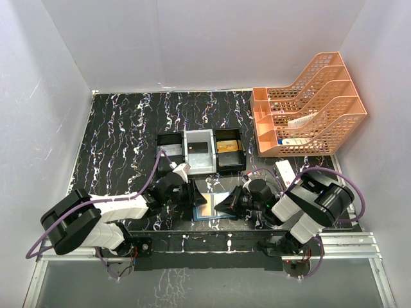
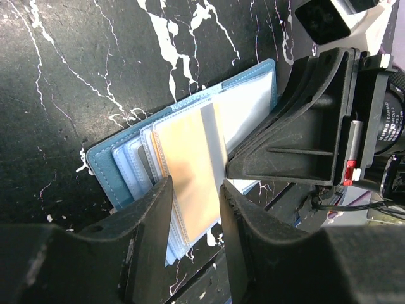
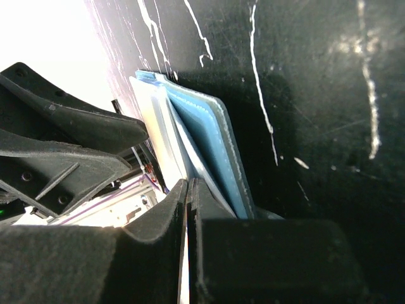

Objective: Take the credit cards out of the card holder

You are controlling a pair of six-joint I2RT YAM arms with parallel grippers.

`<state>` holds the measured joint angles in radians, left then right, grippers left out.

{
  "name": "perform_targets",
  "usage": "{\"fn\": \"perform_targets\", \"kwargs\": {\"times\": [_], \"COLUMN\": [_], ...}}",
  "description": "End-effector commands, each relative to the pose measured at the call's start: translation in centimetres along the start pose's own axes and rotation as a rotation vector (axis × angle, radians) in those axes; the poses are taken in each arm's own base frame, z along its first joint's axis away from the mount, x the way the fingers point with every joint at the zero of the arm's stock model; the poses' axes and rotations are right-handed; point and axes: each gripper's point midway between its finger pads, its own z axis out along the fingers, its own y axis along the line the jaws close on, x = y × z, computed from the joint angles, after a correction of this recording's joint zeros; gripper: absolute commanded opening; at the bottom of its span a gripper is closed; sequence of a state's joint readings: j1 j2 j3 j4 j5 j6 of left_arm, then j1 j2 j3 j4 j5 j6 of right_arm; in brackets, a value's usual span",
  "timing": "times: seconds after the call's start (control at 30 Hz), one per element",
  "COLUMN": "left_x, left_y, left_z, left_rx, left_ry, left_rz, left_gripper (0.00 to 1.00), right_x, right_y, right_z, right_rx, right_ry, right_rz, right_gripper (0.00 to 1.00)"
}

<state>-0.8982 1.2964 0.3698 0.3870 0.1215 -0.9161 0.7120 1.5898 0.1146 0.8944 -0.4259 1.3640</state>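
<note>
Here splays blue card holder (image 2: 101, 161) flat, gold-tan credit card (image 2: 190, 158) protruding; pinches it with right gripper (image 3: 188, 190), narrowly straddles card with left gripper (image 2: 196, 187), grip unclear.

The table (image 1: 122, 141) is black marble veined with white. The card holder (image 2: 104, 168) is blue with paler blue pockets. The credit card (image 2: 190, 158) is gold-tan with a grey stripe. The far-right file rack (image 1: 308, 109) is peach-orange lattice.

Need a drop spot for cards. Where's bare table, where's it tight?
Bare: table left of the tray, to the left wall; strip behind the tray. Crowded: near centre, left claw and right claw at the card holder; right side, orange rack and white box.
</note>
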Motion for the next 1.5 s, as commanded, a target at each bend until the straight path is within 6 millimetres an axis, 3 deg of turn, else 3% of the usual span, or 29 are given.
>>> {"fn": "perform_targets", "kwargs": {"times": [0.0, 0.13, 0.33, 0.57, 0.63, 0.73, 0.9, 1.03, 1.23, 1.47], "left_x": [0.8, 0.9, 0.9, 0.9, 1.0, 0.9, 1.0, 0.9, 0.8, 0.6], "left_y": [0.4, 0.5, 0.8, 1.1, 1.2, 1.1, 1.1, 1.1, 1.1, 1.1], "left_z": [0.3, 0.3, 0.2, 0.3, 0.3, 0.3, 0.5, 0.4, 0.4, 0.1], "left_rx": [0.011, 0.004, -0.007, -0.031, -0.033, -0.032, -0.03, -0.032, -0.031, -0.031], "left_ry": [0.025, 0.028, 0.026, 0.029, 0.029, 0.03, 0.034, 0.035, 0.03, 0.011], "left_rz": [-0.008, -0.016, -0.024, -0.013, -0.012, -0.012, -0.01, -0.006, -0.006, -0.005], "left_gripper": [0.34, 0.34, 0.33, 0.32, 0.32, 0.31, 0.31, 0.31, 0.31, 0.38], "right_x": [0.3, 0.4, -0.1, -2.6, -3.3, -3.8, -4.0, -3.8, -3.6, -3.7], "right_y": [0.5, 0.4, 0.3, -0.7, 0.2, 2.1, 4.6, 4.8, 2.5, -2.1], "right_z": [0.0, 0.2, 0.5, -0.8, -1.2, -1.5, -1.1, 0.0, 1.6, 0.8], "right_rx": [-0.029, -0.023, 0.017, 0.263, 0.277, 0.255, 0.195, 0.198, 0.252, 0.408], "right_ry": [0.022, 0.035, 0.021, -0.082, -0.115, -0.126, -0.111, -0.07, -0.016, -0.029], "right_rz": [-0.015, -0.014, -0.055, -0.196, -0.23, -0.272, -0.347, -0.366, -0.354, -0.316], "right_gripper": [0.0, 0.0, 0.16, 0.35, 0.36, 0.32, 0.14, 0.07, 0.03, 0.01]}}
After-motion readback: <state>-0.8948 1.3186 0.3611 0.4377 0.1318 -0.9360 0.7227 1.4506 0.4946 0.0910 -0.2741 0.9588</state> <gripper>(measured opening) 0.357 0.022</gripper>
